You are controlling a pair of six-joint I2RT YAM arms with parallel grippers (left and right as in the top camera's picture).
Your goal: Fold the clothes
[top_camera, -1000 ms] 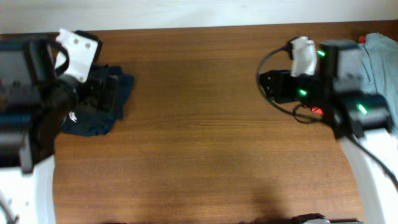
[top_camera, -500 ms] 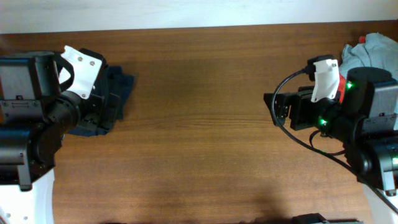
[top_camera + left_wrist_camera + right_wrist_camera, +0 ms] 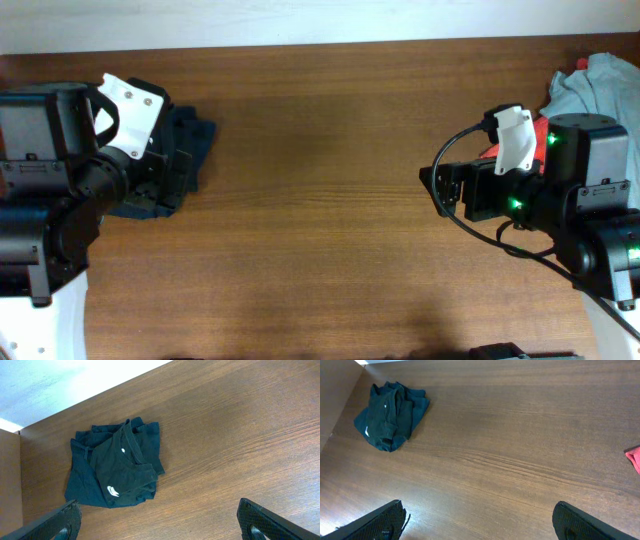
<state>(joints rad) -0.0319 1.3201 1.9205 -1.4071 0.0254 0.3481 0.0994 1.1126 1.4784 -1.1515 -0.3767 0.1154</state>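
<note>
Dark T-shirt (image 3: 117, 472): navy-black, folded into a compact, slightly uneven bundle, small white logo facing up near one corner. It lies flat at the far left of the table. Grey-blue garment (image 3: 603, 85): crumpled heap at the far right corner. Red garment (image 3: 634, 458): only an edge shows, at the right.

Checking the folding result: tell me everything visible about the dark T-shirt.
The dark T-shirt is soft navy-black fabric, loosely folded into a rumpled, uneven bundle with the collar showing on top and a small white logo near one edge. It lies near a corner of the table, touching only the wood.
</note>
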